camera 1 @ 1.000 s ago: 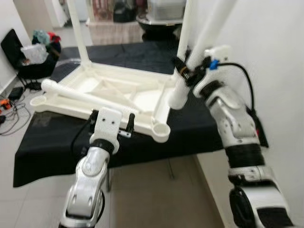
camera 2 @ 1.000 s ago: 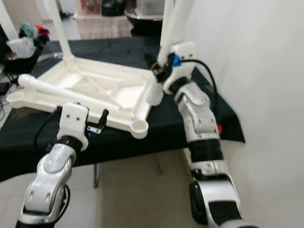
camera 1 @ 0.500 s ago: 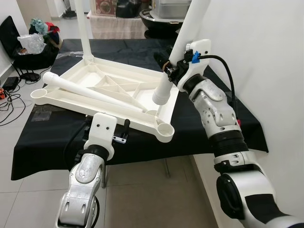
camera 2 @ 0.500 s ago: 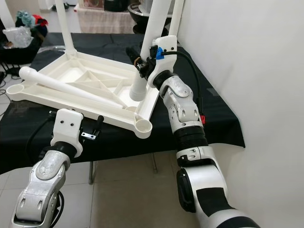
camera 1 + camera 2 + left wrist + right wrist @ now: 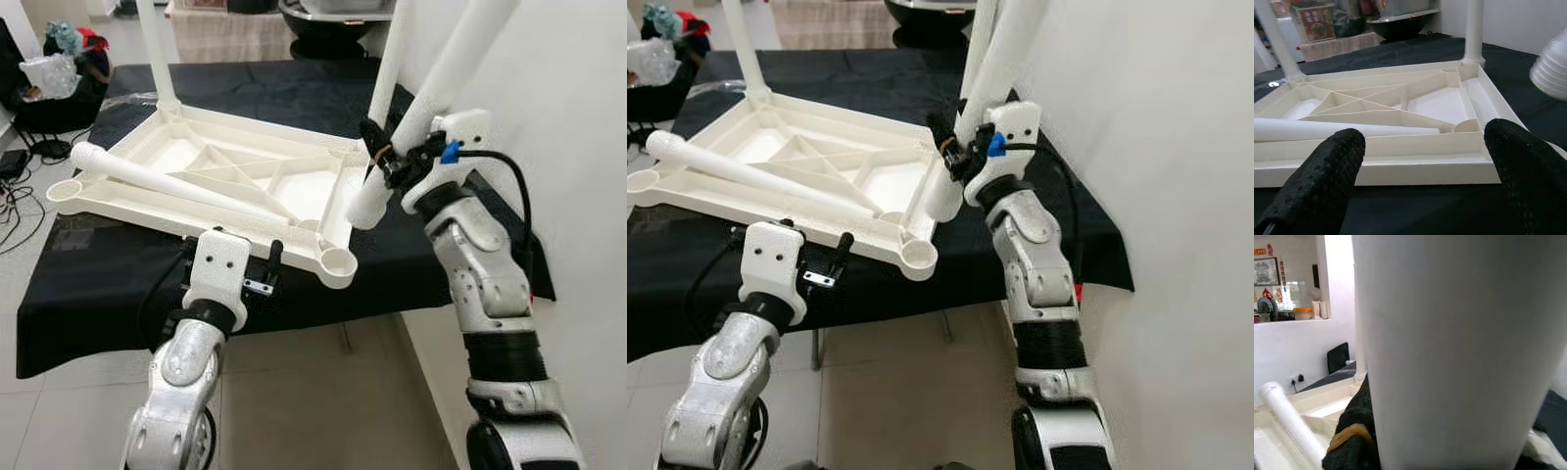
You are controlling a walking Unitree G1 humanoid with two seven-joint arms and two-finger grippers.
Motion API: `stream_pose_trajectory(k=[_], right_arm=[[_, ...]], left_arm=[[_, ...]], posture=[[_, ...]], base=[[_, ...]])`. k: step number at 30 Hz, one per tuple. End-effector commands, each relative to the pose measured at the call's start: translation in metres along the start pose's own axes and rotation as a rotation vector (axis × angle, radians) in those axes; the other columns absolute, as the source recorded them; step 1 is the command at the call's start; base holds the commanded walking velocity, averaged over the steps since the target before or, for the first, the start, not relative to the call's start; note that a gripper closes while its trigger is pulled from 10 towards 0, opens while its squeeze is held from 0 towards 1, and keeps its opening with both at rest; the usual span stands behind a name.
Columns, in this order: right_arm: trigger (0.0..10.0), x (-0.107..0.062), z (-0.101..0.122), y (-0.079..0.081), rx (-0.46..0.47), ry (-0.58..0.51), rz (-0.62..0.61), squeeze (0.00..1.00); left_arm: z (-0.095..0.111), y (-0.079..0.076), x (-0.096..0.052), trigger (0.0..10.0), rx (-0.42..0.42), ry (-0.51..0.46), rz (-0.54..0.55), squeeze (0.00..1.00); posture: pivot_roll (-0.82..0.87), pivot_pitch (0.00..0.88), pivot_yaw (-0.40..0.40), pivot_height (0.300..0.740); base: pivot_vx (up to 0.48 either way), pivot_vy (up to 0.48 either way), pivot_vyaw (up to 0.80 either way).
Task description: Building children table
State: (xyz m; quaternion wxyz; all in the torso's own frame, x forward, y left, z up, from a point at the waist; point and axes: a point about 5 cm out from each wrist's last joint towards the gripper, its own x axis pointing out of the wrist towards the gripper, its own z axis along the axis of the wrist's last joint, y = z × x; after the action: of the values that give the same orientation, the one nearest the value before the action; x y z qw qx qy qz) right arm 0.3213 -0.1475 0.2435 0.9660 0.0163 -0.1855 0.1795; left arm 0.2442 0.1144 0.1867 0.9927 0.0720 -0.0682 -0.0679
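- On the black-draped surface I see the white tabletop upside down, one loose leg lying across it.
- Right end effector — clamped on a tilted table leg above the tabletop's right edge.
- Left end effector — fingers spread, empty, near the front rim.

A thick white table leg stands close before the lens, from 12 down to 6 o'clock. A black finger presses its side at 7 o'clock. Another white leg lies at 8 o'clock on the ribbed tabletop.
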Motion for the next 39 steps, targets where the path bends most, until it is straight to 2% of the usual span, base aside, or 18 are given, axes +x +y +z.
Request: stream_pose_trajectory(k=[1,5,8,13,17,24,34,39], right_arm=[[10.0,-0.010,-0.002,0.001,-0.018,0.023,-0.026,0.00],[10.0,-0.022,-0.009,0.004,-0.019,0.071,-0.053,0.00],[10.0,-0.022,-0.010,0.005,-0.013,0.087,-0.071,0.00],[10.0,-0.016,-0.006,0.002,-0.007,0.087,-0.101,0.00],[10.0,-0.018,-0.004,-0.002,-0.018,0.084,-0.110,0.00],[10.0,-0.019,-0.003,-0.002,-0.024,0.091,-0.116,0.00],[10.0,-0.016,0.001,-0.004,-0.029,0.077,-0.121,0.00],[10.0,-0.014,0.008,-0.008,-0.035,0.048,-0.143,0.00]], left_arm=[[0.005,0.002,-0.002,10.0,-0.009,-0.008,0.014,0.00],[0.007,0.004,-0.004,10.0,-0.015,-0.013,0.026,0.00],[0.007,0.003,-0.005,10.0,-0.015,-0.014,0.028,0.00],[0.012,0.005,-0.002,10.0,0.001,-0.031,0.036,0.00],[0.017,0.012,0.000,10.0,0.001,-0.046,0.074,0.00],[0.018,0.016,0.000,10.0,0.012,-0.045,0.080,0.00],[0.018,0.018,0.000,10.0,0.022,-0.039,0.078,0.00],[0.017,0.017,0.000,10.0,0.026,-0.037,0.066,0.00]], posture=[[0.03,0.000,-0.058,0.740],[0.02,0.000,-0.057,0.740],[0.03,0.000,-0.059,0.740],[0.03,0.000,-0.062,0.740],[0.03,0.000,-0.062,0.740],[0.03,0.000,-0.062,0.740],[0.03,0.000,-0.060,0.740],[0.02,0.000,-0.058,0.740]], base=[[0.000,0.000,0.80],[0.000,0.000,0.80],[0.000,0.000,0.80],[0.000,0.000,0.00],[0.000,0.000,0.00],[0.000,0.000,0.00],[0.000,0.000,0.00],[0.250,0.000,0.00]])
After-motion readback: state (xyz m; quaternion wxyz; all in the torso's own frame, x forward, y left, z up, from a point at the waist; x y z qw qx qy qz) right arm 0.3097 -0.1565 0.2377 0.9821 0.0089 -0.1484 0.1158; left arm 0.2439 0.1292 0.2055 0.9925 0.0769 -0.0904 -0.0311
